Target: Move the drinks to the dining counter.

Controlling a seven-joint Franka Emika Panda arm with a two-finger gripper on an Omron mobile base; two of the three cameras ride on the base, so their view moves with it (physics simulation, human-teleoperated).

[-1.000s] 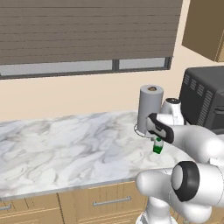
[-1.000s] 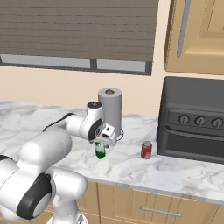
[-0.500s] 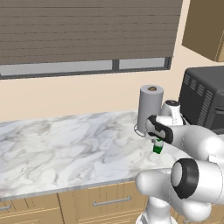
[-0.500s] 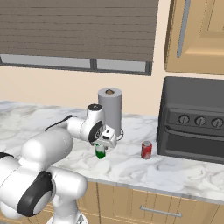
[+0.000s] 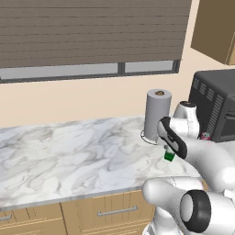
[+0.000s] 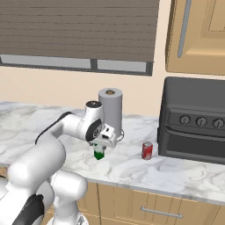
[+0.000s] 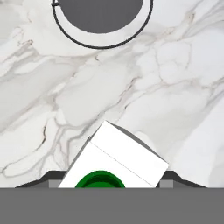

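Carton (image 6: 99,152) green and white. Soda can (image 6: 147,150) red, top perhaps silver. Paper towel roll (image 6: 110,112) grey. Counter (image 5: 69,149) white marble, grey-veined. Oven (image 6: 193,121) dark grey.

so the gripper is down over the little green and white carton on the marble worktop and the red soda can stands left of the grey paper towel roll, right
Not quite. In the right base view the red soda can stands to the right of the grey paper towel roll, near the black oven. The gripper is indeed down over the small green-and-white carton on the marble worktop.

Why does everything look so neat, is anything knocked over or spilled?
Nothing stands out. The carton stands upright under the claw, the red soda can stands upright near the black oven, and the paper towel roll is upright too. The marble worktop shows no spill.
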